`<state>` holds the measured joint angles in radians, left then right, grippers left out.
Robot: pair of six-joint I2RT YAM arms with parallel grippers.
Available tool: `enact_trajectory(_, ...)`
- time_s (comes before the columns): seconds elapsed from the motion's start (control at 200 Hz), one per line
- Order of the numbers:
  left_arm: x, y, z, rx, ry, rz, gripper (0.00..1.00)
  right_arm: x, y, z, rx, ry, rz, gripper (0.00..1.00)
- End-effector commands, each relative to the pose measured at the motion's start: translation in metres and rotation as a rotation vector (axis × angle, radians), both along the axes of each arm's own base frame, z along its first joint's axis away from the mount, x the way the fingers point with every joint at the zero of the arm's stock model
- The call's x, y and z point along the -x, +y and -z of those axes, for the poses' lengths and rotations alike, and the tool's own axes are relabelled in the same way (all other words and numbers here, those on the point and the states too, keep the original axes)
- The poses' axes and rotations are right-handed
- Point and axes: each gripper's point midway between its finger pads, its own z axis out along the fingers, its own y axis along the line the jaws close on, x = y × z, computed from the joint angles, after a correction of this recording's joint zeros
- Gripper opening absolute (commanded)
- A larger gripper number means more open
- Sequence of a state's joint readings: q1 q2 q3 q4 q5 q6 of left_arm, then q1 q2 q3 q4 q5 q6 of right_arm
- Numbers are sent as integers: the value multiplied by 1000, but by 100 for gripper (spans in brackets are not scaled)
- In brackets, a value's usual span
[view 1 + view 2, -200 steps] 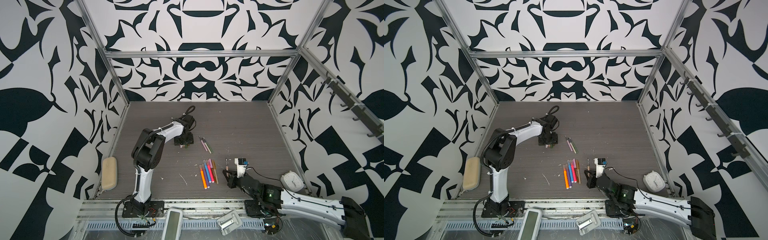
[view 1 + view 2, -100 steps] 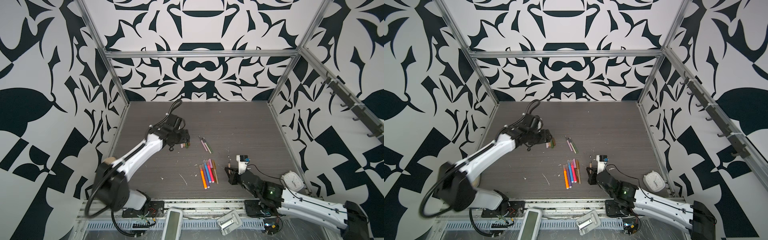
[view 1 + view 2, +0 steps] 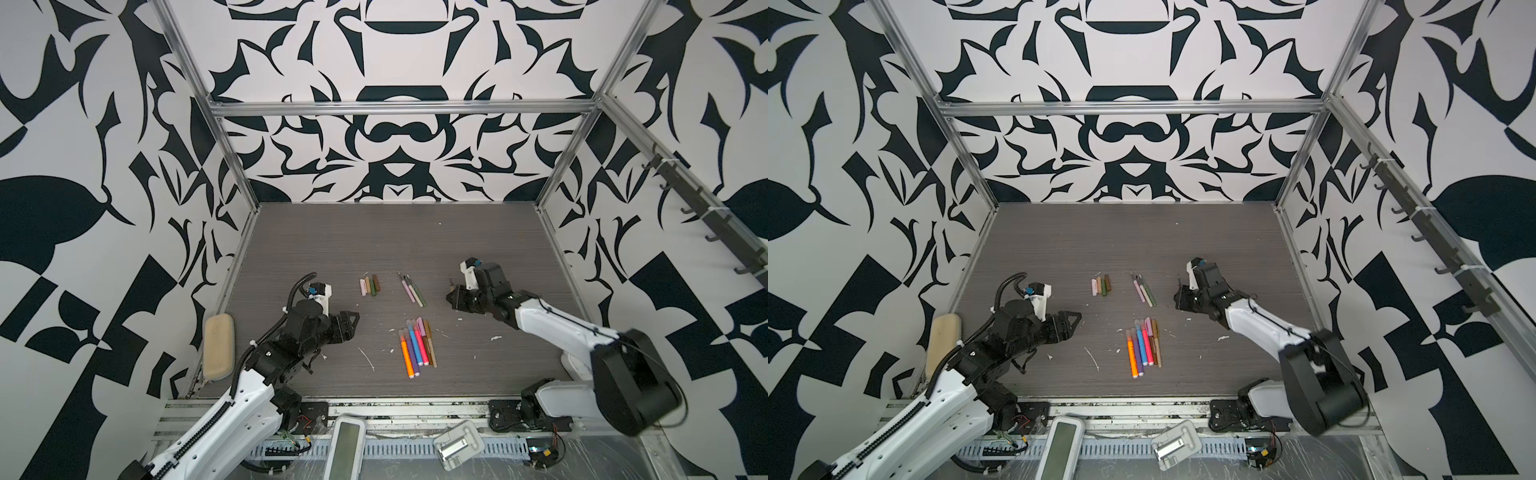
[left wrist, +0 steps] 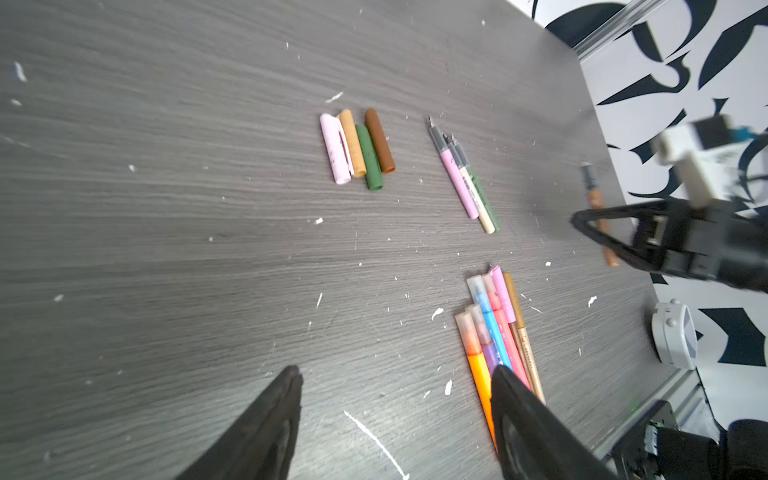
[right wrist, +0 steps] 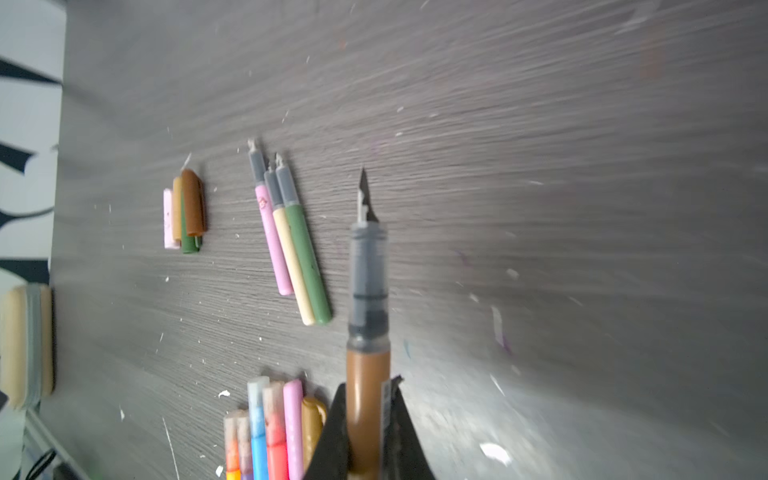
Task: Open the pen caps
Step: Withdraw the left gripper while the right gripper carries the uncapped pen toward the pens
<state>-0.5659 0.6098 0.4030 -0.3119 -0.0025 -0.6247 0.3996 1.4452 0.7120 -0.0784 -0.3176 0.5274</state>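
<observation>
Two claws: the left claw gapes wide and empty, the right claw pinches the uncapped brown pen.

- My left gripper has its jaws spread wide, with nothing between them.
- My left arm reaches in from the near left corner, elbow bent.
- My right gripper is clamped on a brown pen, nib pointing out past my fingertips.
- My right arm stretches from the near right, forearm angled inward.
</observation>
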Motion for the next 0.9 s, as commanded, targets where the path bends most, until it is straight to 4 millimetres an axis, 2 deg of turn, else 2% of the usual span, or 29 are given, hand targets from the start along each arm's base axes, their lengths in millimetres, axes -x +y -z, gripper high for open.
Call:
enact_trajectory(0.0,0,1,1,-4,-45,15,74,-15,29,-4,-59,4,-146,0)
enact_trajectory(0.1,0,0,0,-7,-57,22,74,-21,39,12,-62,87,-176,0)
enact_trajectory(0.26,-5,-1,0,-9,-75,17,75,-26,39,29,-36,160,-159,0)
enact_trajectory(0.505,-6,-3,3,-21,-60,27,75,-37,8,53,190,224,-17,0)
enact_trajectory(0.715,-6,2,1,-19,-81,2,74,-42,6,61,436,229,-17,0)
enact_trajectory(0.835,-6,3,1,-21,-81,-2,74,-48,3,61,481,234,-4,0)
enact_trajectory(0.895,-7,4,2,-24,-78,-9,74,-50,6,62,474,240,-10,8)
